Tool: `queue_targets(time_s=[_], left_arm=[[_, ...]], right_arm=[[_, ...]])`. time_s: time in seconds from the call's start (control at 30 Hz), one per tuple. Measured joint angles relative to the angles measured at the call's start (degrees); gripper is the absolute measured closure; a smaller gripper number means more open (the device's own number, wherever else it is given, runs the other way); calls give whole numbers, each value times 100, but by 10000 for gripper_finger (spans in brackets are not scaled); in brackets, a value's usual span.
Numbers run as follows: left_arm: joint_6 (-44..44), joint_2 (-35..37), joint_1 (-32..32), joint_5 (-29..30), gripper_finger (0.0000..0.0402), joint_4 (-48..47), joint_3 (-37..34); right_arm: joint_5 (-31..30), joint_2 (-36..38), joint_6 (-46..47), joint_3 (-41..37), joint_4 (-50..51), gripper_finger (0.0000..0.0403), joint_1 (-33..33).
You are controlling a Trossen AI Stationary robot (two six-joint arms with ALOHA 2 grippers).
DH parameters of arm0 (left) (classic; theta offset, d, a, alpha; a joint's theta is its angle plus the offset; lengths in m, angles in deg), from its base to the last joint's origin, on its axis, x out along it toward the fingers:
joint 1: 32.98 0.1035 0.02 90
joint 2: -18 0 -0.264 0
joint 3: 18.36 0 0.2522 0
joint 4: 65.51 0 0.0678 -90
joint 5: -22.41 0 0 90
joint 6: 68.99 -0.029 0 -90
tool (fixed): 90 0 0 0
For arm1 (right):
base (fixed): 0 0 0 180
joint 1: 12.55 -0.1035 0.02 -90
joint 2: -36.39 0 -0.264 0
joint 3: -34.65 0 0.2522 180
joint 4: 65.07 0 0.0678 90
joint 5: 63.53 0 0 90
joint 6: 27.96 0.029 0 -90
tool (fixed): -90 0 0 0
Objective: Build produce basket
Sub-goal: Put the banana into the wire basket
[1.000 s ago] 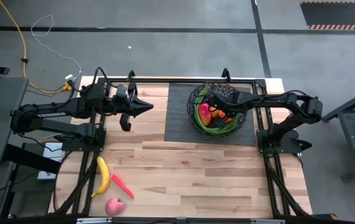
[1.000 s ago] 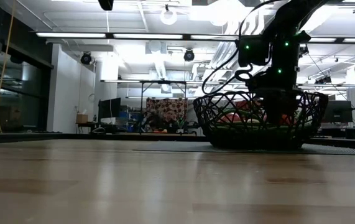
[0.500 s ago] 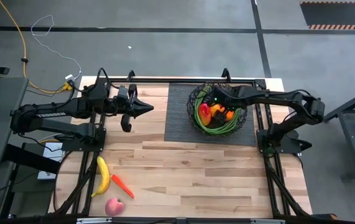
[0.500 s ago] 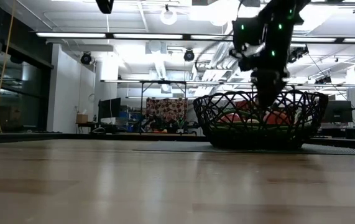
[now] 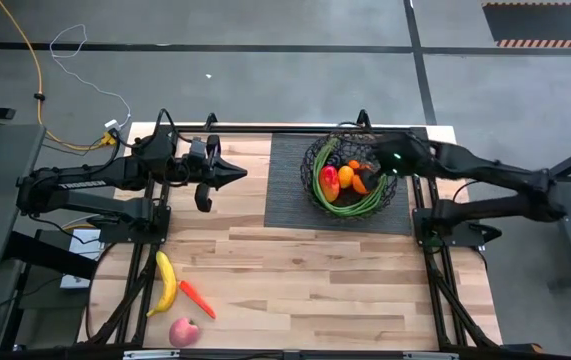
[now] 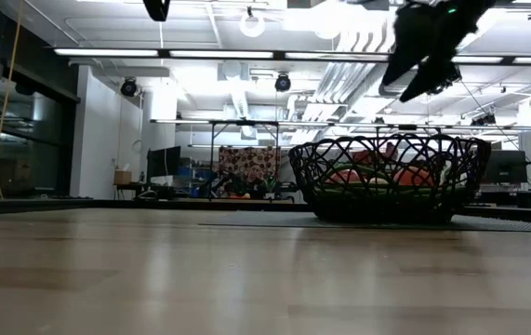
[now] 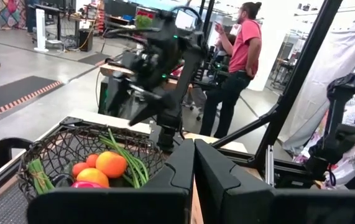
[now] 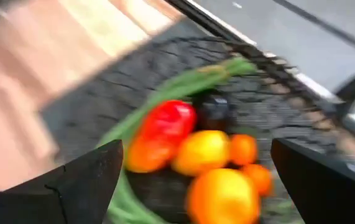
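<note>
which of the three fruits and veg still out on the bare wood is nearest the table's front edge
The pink-red apple. It lies closest to the front edge, below the yellow banana and the orange carrot, which sit side by side farther back.

The black wire basket [image 5: 350, 176] stands upright at the table's 1 o'clock, containing a red-yellow pepper [image 5: 329, 181], oranges [image 5: 347, 179] and long green beans [image 5: 348, 209]. A yellow banana [image 5: 166, 283], orange carrot [image 5: 196, 298] and pink-red apple [image 5: 184, 332] lie together at 7 o'clock.
</note>
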Motion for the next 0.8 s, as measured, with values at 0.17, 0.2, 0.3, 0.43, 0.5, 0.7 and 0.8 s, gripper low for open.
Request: queue_targets(time_s=[0.17,0.2,0.3,0.43,0.5,0.7,0.8], left_arm=[[4,0,0,0,402,0,0],[5,0,0,0,402,0,0],[13,0,0,0,402,0,0],[6,0,0,-2,402,-2,0],[2,22,4,-7,401,-64,0],[0,244,2,-5,402,-417,0],[0,337,2,-9,401,-547,0]], right_arm=[[738,984,724,-1224,-1911,4,-407],[848,1069,764,-1440,-2401,4,-489],[1058,1095,537,-1948,-3972,4,-739],[1061,867,-323,-2069,-5306,4,-961],[1067,734,-661,-1896,-5372,4,-1020],[1124,511,-1149,-1366,-5234,5,-1097],[1146,500,-1191,-1230,-5130,14,-1094]])
